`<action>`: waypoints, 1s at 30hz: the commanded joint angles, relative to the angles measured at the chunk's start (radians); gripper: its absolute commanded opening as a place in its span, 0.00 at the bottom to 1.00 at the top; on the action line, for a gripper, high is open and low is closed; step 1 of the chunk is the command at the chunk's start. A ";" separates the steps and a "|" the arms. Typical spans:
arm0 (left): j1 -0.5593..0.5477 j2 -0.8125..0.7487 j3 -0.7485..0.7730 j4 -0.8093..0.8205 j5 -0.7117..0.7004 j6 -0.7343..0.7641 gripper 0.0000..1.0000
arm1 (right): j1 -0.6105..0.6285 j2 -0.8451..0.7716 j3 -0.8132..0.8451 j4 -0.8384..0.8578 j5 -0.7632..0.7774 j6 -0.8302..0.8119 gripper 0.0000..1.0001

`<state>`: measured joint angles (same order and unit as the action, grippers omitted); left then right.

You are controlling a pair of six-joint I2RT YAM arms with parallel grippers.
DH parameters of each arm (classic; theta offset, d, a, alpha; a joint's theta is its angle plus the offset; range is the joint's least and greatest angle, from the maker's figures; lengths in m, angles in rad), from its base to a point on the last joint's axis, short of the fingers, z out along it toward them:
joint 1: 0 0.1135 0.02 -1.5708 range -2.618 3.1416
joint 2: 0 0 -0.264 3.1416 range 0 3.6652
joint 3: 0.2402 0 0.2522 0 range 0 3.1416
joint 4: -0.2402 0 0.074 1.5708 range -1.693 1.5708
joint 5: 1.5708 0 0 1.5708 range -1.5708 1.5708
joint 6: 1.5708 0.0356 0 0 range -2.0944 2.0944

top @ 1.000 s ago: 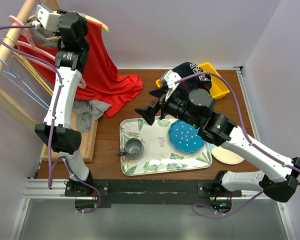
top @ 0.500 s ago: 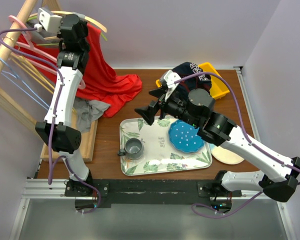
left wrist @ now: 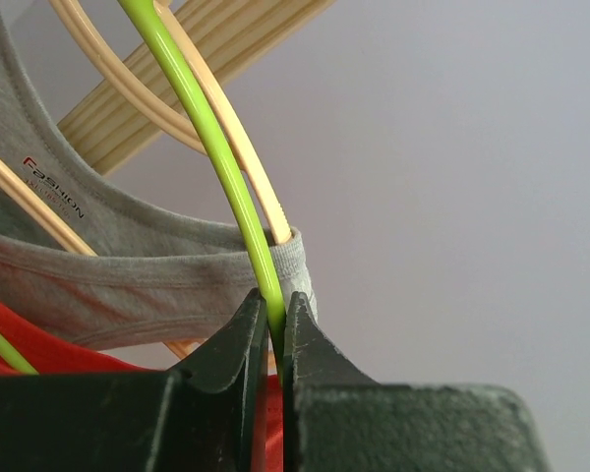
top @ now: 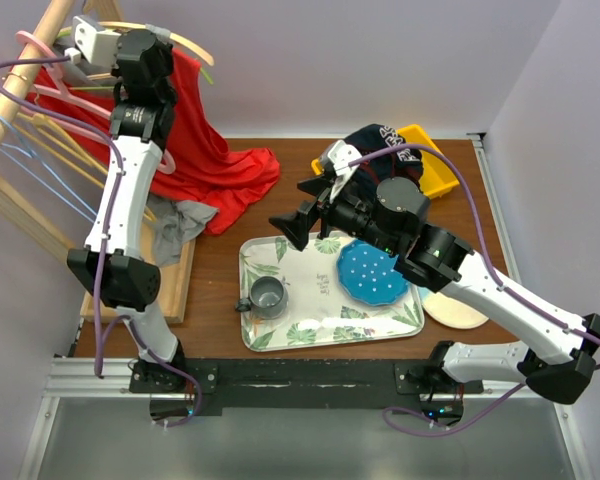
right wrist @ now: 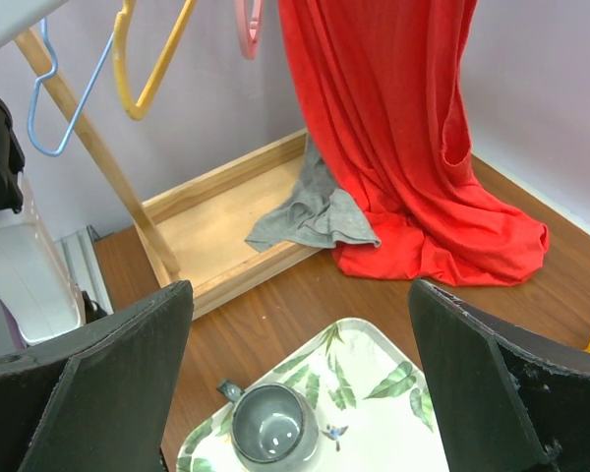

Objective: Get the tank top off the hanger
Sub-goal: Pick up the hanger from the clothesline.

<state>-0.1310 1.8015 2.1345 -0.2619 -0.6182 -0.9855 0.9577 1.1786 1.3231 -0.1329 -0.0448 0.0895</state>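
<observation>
Reaching high toward the rear left corner, the left arm stood nearly straight up from its base, its wrist bent over at the top of the wooden rack [top: 20,85]. The left end effector [left wrist: 275,315] was closed tight, its jaws pinching the thin green hanger [left wrist: 234,187] between them. Just above that grip, the gray tank top [left wrist: 128,270] hung with its strap looped over the tip of a wooden hanger [left wrist: 238,147], the green hanger crossing right in front of the strap. A red garment [top: 205,140] draped from the same spot down to the table [top: 220,290]; which hanger carried it could not be told.

The right arm was folded low over the middle of the table, elbow out to the right, forearm angled back toward the left. The right end effector [top: 302,207] was spread wide and held nothing, hovering above the far edge of a leaf-printed tray [top: 310,325].

On that tray sat a gray mug [top: 268,295] and a blue plate [top: 373,272], well apart. A yellow bin [top: 432,168] at the back held a dark garment [top: 378,140]. The rack's wooden base [top: 175,285] held a crumpled gray cloth [top: 180,222].
</observation>
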 commanded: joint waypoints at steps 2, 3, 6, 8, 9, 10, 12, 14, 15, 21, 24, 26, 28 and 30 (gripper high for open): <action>0.008 -0.093 0.011 0.052 0.003 0.107 0.00 | 0.004 0.015 0.037 0.038 -0.023 0.033 0.95; 0.008 -0.094 0.010 0.049 0.005 0.111 0.00 | 0.003 0.016 0.039 0.036 -0.027 0.036 0.95; 0.008 -0.100 0.001 0.047 0.023 0.108 0.00 | 0.004 0.016 0.044 0.036 -0.029 0.047 0.95; 0.008 -0.111 -0.013 0.047 0.031 0.094 0.00 | 0.003 0.018 0.048 0.030 -0.029 0.052 0.95; 0.008 -0.114 -0.018 0.050 0.034 0.094 0.00 | 0.003 0.019 0.050 0.030 -0.030 0.053 0.95; 0.008 -0.119 -0.022 0.056 0.041 0.093 0.00 | 0.004 0.021 0.053 0.024 -0.030 0.055 0.95; 0.008 -0.125 -0.028 0.059 0.049 0.091 0.00 | 0.003 0.021 0.053 0.026 -0.030 0.055 0.95; 0.008 -0.132 -0.031 0.058 0.072 0.081 0.00 | 0.004 0.023 0.053 0.024 -0.021 0.050 0.95; 0.008 -0.136 -0.034 0.058 0.081 0.074 0.00 | 0.004 0.023 0.054 0.024 -0.017 0.050 0.95; 0.008 -0.168 -0.068 0.039 0.147 0.038 0.00 | 0.004 0.052 0.126 -0.025 -0.001 0.038 0.95; 0.008 -0.180 -0.073 0.038 0.164 0.031 0.00 | 0.003 0.076 0.166 -0.048 0.000 0.035 0.95; 0.008 -0.183 -0.065 0.032 0.186 0.027 0.00 | 0.003 0.087 0.179 -0.048 -0.001 0.038 0.95; 0.008 -0.192 -0.064 0.021 0.211 0.013 0.00 | 0.003 0.092 0.186 -0.037 -0.006 0.039 0.95; 0.008 -0.200 -0.071 0.016 0.233 -0.002 0.00 | 0.004 0.108 0.198 -0.033 0.008 0.032 0.95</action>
<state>-0.1326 1.6733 2.0491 -0.3187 -0.4385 -0.9943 0.9577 1.2697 1.4647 -0.1730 -0.0624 0.1238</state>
